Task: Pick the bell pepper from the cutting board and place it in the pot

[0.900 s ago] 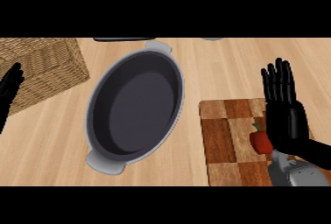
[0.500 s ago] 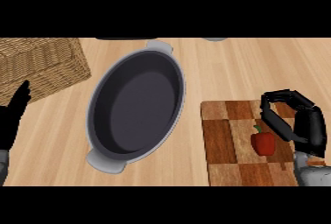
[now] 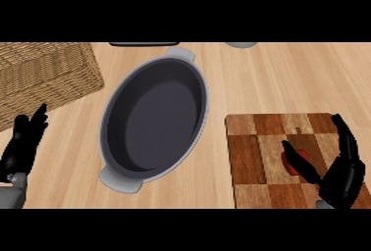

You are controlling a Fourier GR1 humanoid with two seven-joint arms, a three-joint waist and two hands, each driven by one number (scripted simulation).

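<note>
Pale wood counter runs under everything we see from the head view, its grain slanting across the frame. On it, left of centre, sits the pot, a long grey oval with a dark inside and a small handle at each end; it lies tilted, the far handle toward the upper right and the near handle toward the lower left. Nothing lies inside it.

At the upper left corner we see a woven wicker basket, close beside the pot's left wall but apart from it. Along the top edge a dark flat object and a small grey rounded thing are cut off, so we cannot tell what they are.

At the lower right lies the cutting board, a checkered patchwork of dark and light wood, set just right of the pot. The bell pepper, red, rests on the board's right half.

Our right hand comes up from the lower right corner. Its thumb crosses over the pepper in our view, hiding part of it, while the fingers reach up well off to the right, the hand open and not round the pepper.

Our left hand shows at the left edge below the basket, fingers straight and close together, pointing up, touching nothing.
</note>
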